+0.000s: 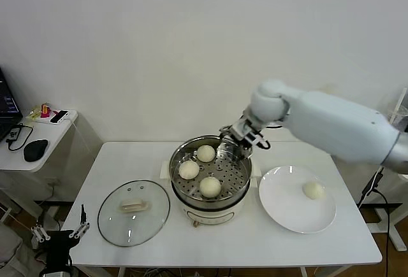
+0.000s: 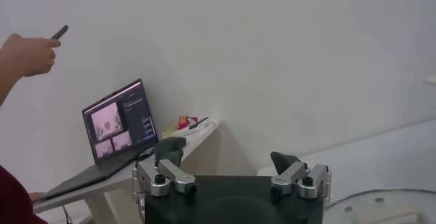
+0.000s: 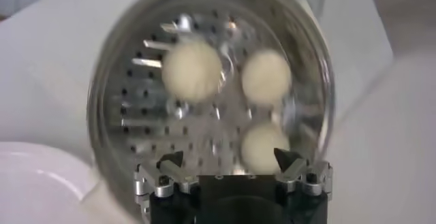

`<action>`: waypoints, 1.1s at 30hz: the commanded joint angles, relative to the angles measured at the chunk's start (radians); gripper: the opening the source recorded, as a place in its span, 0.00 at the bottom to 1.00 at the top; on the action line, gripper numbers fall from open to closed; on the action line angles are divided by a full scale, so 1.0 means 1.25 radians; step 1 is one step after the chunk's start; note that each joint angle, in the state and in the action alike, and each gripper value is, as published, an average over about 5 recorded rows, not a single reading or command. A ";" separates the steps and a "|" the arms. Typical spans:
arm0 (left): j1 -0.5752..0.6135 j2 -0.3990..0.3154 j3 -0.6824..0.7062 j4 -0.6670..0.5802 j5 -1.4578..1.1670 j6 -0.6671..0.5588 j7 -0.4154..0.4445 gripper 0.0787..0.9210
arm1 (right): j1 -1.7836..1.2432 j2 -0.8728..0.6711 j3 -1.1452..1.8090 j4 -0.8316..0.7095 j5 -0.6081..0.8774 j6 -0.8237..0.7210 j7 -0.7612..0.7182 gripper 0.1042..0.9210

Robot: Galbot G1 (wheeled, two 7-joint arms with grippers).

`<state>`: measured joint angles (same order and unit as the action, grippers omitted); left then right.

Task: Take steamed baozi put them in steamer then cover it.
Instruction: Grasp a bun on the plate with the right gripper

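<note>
The steel steamer (image 1: 237,186) on its cream base stands mid-table with three baozi (image 1: 206,153) (image 1: 189,170) (image 1: 210,186) on its perforated tray. A fourth baozi (image 1: 313,190) lies on the white plate (image 1: 284,207) to the right. My right gripper (image 1: 233,143) is open and empty over the steamer's far right rim. In the right wrist view the three buns (image 3: 192,70) (image 3: 266,75) (image 3: 264,146) show on the tray (image 3: 136,109), beyond the right gripper (image 3: 229,158). The glass cover (image 1: 108,216) with its cream handle lies flat left of the steamer. My left gripper (image 1: 60,229) is raised at the table's front left, open.
A side table (image 1: 44,134) at far left holds a mouse, cables and small items. In the left wrist view a laptop (image 2: 119,120) sits on it, a person's hand (image 2: 27,54) is raised beside it, and the left gripper (image 2: 228,157) is in front. The wall is close behind.
</note>
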<state>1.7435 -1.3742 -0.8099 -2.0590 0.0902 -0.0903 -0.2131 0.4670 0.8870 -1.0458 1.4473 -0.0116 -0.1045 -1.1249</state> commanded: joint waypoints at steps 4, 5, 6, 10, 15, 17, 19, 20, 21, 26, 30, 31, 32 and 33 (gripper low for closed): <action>-0.012 0.021 0.029 0.006 -0.002 -0.001 0.001 0.88 | -0.074 -0.277 0.073 0.020 -0.003 -0.150 -0.017 0.88; -0.013 0.022 0.031 0.007 -0.001 -0.001 0.001 0.88 | -0.090 -0.294 0.083 0.019 -0.013 -0.148 -0.018 0.88; -0.014 0.024 0.034 0.008 -0.001 0.000 0.001 0.88 | -0.112 -0.309 0.099 0.016 -0.024 -0.144 -0.019 0.88; -0.014 0.031 0.040 0.009 0.000 0.001 0.001 0.88 | -0.252 -0.353 0.210 -0.008 -0.065 -0.112 -0.032 0.88; -0.013 0.036 0.041 0.009 0.000 0.002 0.002 0.88 | -0.453 -0.369 0.394 -0.057 -0.142 -0.046 -0.054 0.88; -0.013 0.037 0.041 0.010 0.000 0.003 0.002 0.88 | -0.513 -0.364 0.451 -0.082 -0.177 -0.019 -0.060 0.88; -0.013 0.037 0.041 0.011 0.000 0.003 0.002 0.88 | -0.559 -0.352 0.491 -0.106 -0.205 0.003 -0.061 0.88; -0.012 0.036 0.041 0.011 0.001 0.004 0.002 0.88 | -0.578 -0.345 0.506 -0.116 -0.216 0.009 -0.061 0.88; -0.011 0.035 0.041 0.011 0.002 0.004 0.002 0.88 | -0.596 -0.337 0.520 -0.126 -0.228 0.013 -0.059 0.88; -0.003 0.032 0.039 0.010 0.004 0.003 0.002 0.88 | -0.646 -0.280 0.559 -0.179 -0.280 0.028 -0.040 0.88; 0.001 0.029 0.035 0.010 0.006 0.003 0.003 0.88 | -0.646 -0.228 0.567 -0.229 -0.316 0.047 -0.022 0.88; 0.002 0.028 0.035 0.010 0.007 0.003 0.003 0.88 | -0.645 -0.216 0.568 -0.239 -0.321 0.048 -0.018 0.88; 0.003 0.028 0.035 0.010 0.008 0.003 0.003 0.88 | -0.643 -0.204 0.568 -0.252 -0.325 0.050 -0.014 0.88; 0.003 0.027 0.035 0.010 0.008 0.003 0.003 0.88 | -0.640 -0.194 0.567 -0.262 -0.330 0.053 -0.010 0.88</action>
<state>1.7438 -1.3394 -0.7677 -2.0466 0.0982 -0.0863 -0.2100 -0.1989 0.5568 -0.4562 1.2535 -0.3099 -0.0904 -1.1612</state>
